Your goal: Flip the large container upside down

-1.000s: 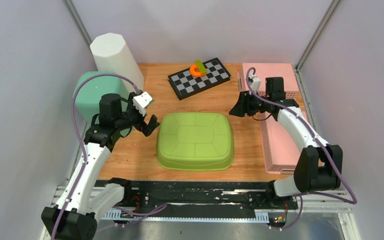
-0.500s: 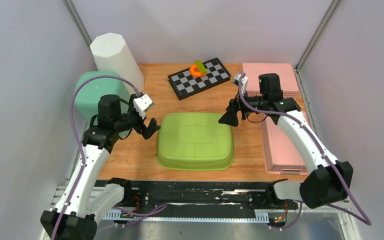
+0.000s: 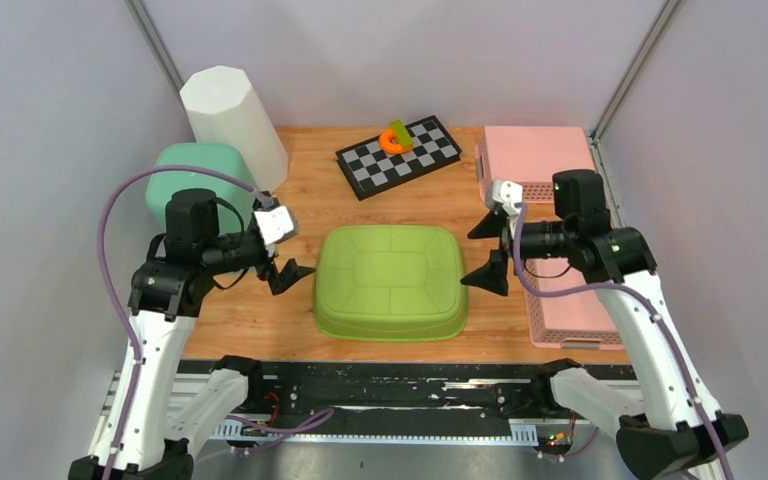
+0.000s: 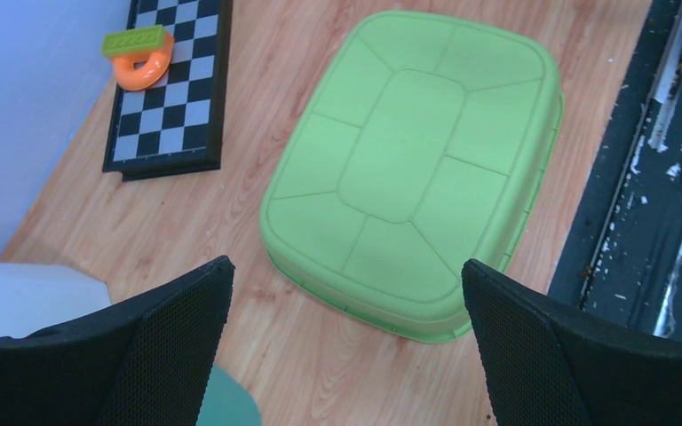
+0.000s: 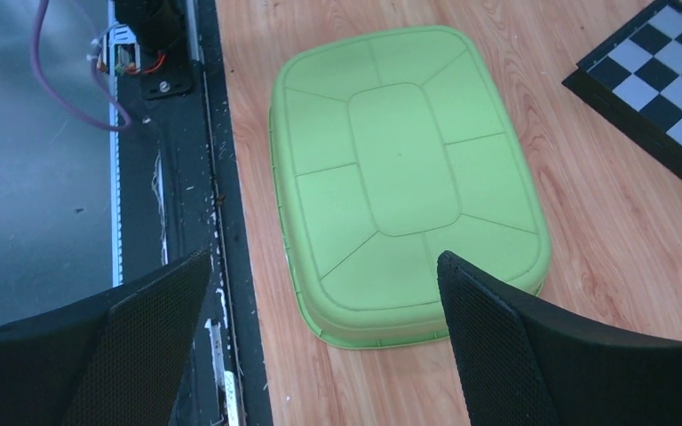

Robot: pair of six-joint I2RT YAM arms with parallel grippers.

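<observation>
The large container (image 3: 390, 280) is a light green tub lying rim-down on the wooden table, its ribbed base facing up. It shows whole in the left wrist view (image 4: 413, 169) and the right wrist view (image 5: 404, 173). My left gripper (image 3: 285, 255) hovers just off its left side, open, with nothing between its fingers (image 4: 344, 266). My right gripper (image 3: 485, 250) hovers just off its right side, also open and empty (image 5: 324, 257). Neither gripper touches the tub.
A tall white container (image 3: 232, 120) and a mint green tub (image 3: 185, 180) stand at the back left. A checkerboard (image 3: 400, 155) carries an orange ring with a green brick (image 3: 394, 138). Pink baskets (image 3: 570, 290) line the right edge. A black rail (image 3: 390, 385) runs along the front.
My right arm moved up and towards the front at the container's right side and its jaws opened wide. My left gripper drew back slightly and turned, staying open.
</observation>
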